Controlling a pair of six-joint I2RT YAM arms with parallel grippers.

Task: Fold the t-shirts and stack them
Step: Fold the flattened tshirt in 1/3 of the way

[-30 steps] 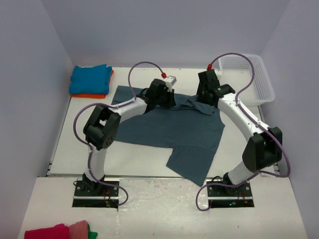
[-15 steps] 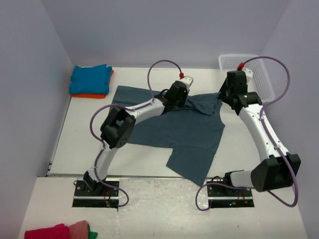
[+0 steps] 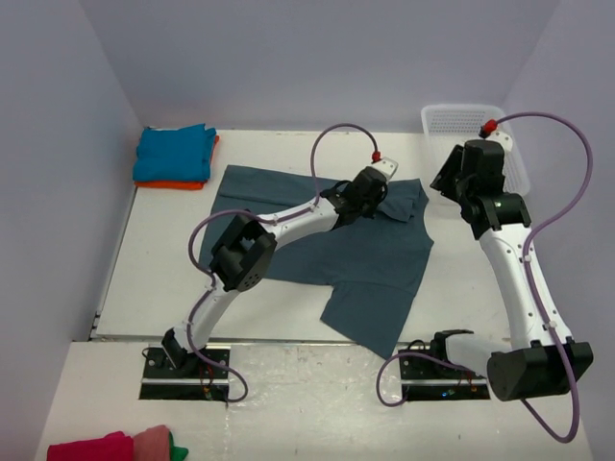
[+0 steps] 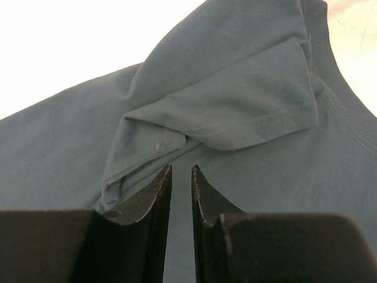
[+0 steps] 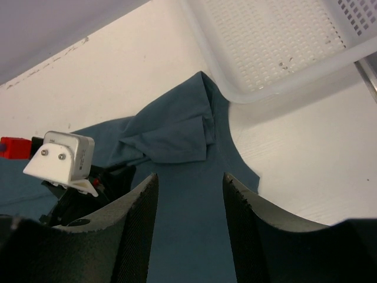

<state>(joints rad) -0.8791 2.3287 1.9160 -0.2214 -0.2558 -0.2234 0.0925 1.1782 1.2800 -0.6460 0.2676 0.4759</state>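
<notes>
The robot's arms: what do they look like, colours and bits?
The left arm and right arm are slim white tubes joined by chunky black housings. A thin purple cable loops along each, ending in a red plug. The left wrist carries a small white box. The left gripper and right gripper are black two-finger claws, the right's fingers finely textured.

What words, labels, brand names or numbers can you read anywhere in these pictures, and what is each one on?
No text can be read anywhere.
The large slate-blue cloth t-shirt shows plain fabric and stitching only, with no print or tag.
The folded turquoise t-shirt and the orange t-shirt under it are plain.
The white plastic mesh basket carries no label.
</notes>
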